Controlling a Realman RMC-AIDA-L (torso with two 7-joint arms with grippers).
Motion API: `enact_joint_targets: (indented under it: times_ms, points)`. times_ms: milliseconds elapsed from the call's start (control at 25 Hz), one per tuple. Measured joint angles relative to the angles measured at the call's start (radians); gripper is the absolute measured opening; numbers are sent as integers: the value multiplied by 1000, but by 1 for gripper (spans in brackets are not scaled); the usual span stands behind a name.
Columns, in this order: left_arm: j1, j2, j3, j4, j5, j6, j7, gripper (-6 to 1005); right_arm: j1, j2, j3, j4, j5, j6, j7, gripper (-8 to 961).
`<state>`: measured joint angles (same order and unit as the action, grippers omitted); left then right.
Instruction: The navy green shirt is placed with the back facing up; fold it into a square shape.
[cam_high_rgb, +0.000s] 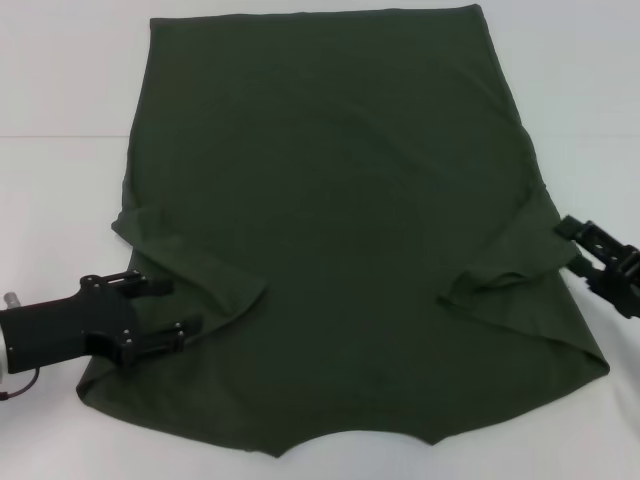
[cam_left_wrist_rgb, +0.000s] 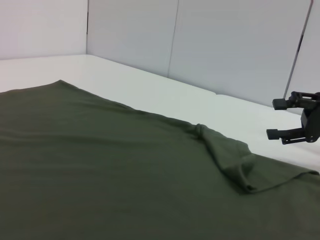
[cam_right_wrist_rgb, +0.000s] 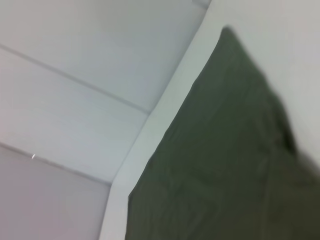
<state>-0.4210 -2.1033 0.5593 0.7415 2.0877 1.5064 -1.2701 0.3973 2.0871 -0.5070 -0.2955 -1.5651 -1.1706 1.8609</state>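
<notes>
In the head view, the dark green shirt (cam_high_rgb: 340, 230) lies spread flat on the white worktop (cam_high_rgb: 60, 90), collar end nearest the robot and hem at the far edge. Both short sleeves are folded inward over the body, each leaving a slanted flap.

At the near left, the left end effector (cam_high_rgb: 165, 310) reaches in from the side with its two black fingers spread apart, one above the other in this view. Its fingertips lie over the outer edge of the left sleeve fold; nothing is gripped between them. At the right edge of the same view, the right end effector (cam_high_rgb: 590, 250) sits just beside the right sleeve fold, over bare worktop. Its fingers also stand apart and hold nothing.

The left wrist view looks low across the cloth and shows what the head view flattens. The right sleeve fold rises as a rumpled ridge, and the right end effector (cam_left_wrist_rgb: 282, 117) hangs beyond it, clear of the fabric, with a gap between its fingers. White wall panels (cam_left_wrist_rgb: 225, 45) stand behind the worktop.

The right wrist view shows none of its own fingers. It shows only a tilted stretch of the shirt (cam_right_wrist_rgb: 220, 165) on the worktop, its far corner reaching toward the wall.
</notes>
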Motion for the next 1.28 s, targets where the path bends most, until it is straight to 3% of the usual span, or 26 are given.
enact_joint_targets:
  times_ms: [360, 680, 1280]
  points:
    - [-5, -8, -3, 1, 0, -2, -5, 700, 0, -5, 41, -38, 2, 75, -36, 896]
    - [-13, 20, -4, -1, -1, 111, -8, 699, 24, -16, 31, -61, -5, 150, -37, 896]
    - [-14, 22, -9, 2, -2, 164, -6, 700, 63, -27, -47, -63, -6, 238, -76, 897]
